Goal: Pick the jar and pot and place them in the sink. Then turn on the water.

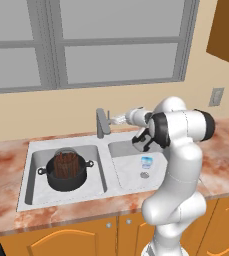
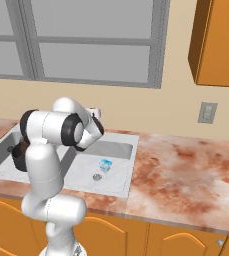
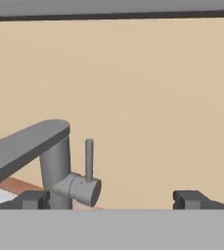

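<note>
The gripper (image 3: pixel 111 199) stands with its jaws wide apart and nothing between them, the two dark fingertips (image 3: pixel 33 199) rising far from each other at the bottom of the hand view. Just ahead of the jaws and toward the left fingertip stands the grey faucet (image 3: pixel 55 161), its thin lever (image 3: pixel 89 158) upright on a short side stub, closer to the middle of the gap. The spout reaches out past the left fingertip, and the beige wall (image 3: pixel 157 97) lies behind.

In the left base view the hand is near the faucet (image 1: pixel 102 123), by the back edge of the sink (image 1: pixel 31 155). Off to the jaws' left and below them, the black pot (image 1: pixel 66 176) sits in the left basin, and the jar (image 1: pixel 66 164) with its reddish-brown contents appears to stand inside the pot, though the overlap makes that hard to settle. Below the jaws, in the right basin, a small blue-and-white object shows just above the drain (image 1: pixel 144 175). The same object (image 2: pixel 105 164) sits in the basin beside the arm in the right base view.
</note>
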Available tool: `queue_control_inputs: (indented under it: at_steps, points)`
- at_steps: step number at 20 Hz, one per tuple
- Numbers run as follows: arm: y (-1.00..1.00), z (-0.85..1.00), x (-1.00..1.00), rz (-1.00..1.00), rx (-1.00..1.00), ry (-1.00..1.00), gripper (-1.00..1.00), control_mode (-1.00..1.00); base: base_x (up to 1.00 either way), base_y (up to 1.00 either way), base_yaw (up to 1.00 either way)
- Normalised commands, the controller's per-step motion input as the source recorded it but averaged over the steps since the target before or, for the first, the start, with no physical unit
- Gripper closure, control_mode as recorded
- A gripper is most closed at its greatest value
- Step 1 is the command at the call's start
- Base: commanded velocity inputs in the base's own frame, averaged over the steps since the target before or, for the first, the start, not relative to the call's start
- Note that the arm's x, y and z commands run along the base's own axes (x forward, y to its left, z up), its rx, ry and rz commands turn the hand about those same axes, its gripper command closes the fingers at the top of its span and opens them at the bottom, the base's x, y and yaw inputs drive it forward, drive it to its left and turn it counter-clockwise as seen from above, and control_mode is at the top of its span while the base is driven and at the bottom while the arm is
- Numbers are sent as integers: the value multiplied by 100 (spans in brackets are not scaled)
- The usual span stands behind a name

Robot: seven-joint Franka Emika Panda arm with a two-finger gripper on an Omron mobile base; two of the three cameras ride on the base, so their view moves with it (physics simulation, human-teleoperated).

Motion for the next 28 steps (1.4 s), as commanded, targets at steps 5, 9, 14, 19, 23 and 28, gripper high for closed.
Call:
queue_control_inputs:
  at_steps: [5,9,14,19,23,28]
  points:
    - [8,-1,4,0,0,0,-100,-100,0,0,0]
    - [0,0,13,0,0,-1,-100,-100,0,0,0]
    - [10,-4,9,-1,0,-2,-100,-100,0,0,0]
    - [4,-3,3,-5,0,-3,-100,-100,0,0,0]
    - [4,-6,0,-9,0,-4,-100,-100,0,0,0]
    - [4,-14,0,-2,0,-4,-100,-100,0,0,0]
